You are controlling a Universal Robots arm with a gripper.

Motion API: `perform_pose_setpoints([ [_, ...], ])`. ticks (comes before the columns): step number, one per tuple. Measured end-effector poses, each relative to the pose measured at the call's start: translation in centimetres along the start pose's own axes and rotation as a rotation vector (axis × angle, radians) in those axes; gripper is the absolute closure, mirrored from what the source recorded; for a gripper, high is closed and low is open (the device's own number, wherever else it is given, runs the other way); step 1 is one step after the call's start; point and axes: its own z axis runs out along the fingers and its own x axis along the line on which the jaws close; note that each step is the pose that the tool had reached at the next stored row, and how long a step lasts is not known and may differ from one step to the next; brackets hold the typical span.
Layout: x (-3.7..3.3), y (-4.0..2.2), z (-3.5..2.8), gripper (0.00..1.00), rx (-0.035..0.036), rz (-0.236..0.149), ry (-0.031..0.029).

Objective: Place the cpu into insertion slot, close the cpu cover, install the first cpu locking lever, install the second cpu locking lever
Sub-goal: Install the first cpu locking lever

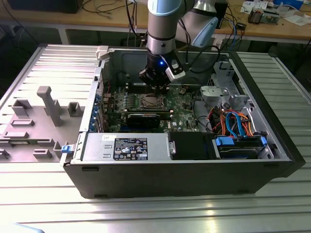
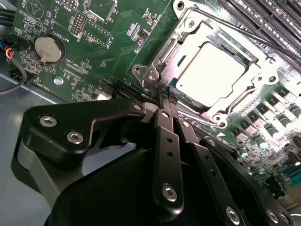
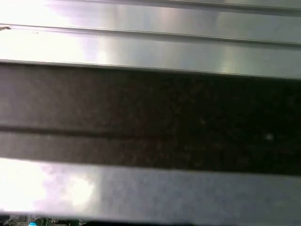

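The cpu [image 2: 211, 70] sat in the insertion slot [image 2: 188, 96] with the cpu cover [image 2: 197, 33] closed over it. My gripper [image 2: 167, 96], jaws together, touched a locking lever [image 2: 235, 33] at the socket's seven o'clock corner; levers looked unfinished.

1. The arm [image 1: 164, 24] is a thick round tube, silver-grey metal with pale blue plastic caps at its joints.
2. A small blue light glows on the dark wrist section, just above the end effector [image 1: 154, 83].
3. A white, angular camera housing [image 1: 176, 71] is fixed beside the wrist.
4. Black cables [image 1: 201, 54] loop off the wrist.
5. In the second wrist view the end effector [image 2: 168, 100] is matte black: broad, flat linkage plates, rounded at the corners.
6. Silver screw heads [image 2: 48, 121] dot those plates at the pivots.
7. The fingers [image 2: 165, 141] are slim black bars, tapering toward narrow tips.
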Motion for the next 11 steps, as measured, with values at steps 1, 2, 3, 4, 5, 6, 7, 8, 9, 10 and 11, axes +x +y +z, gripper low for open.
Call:
perform_pose_setpoints([
  [1, 0.00, 0.00, 0.00, 0.89, 0.0002, 0.000, 0.0001],
  [2, -0.01, 0.00, 0.01, 0.89, 0.0000, 0.000, 0.0000],
  [3, -0.01, 0.00, 0.01, 0.89, -0.0003, 0.000, -0.0001],
  [4, -0.01, 0.01, -0.05, 0.89, -0.0003, 0.000, -0.0002],
  [5, -0.01, 0.01, -0.11, 0.89, -0.0002, 0.000, -0.0002],
  [6, -0.01, 0.01, -0.16, 0.89, -0.0002, 0.000, -0.0003],
  [7, -0.02, 0.01, -0.17, 0.89, -0.0003, 0.000, -0.0005],
  [8, -0.02, 0.01, -0.17, 0.89, -0.0003, 0.000, -0.0006],
  [9, -0.02, 0.01, -0.17, 0.89, -0.0003, 0.000, -0.0006],
  [10, -0.01, 0.01, -0.18, 0.89, -0.0001, 0.000, -0.0005],
  [11, -0.01, 0.01, -0.18, 0.89, -0.0001, 0.000, -0.0005],
])
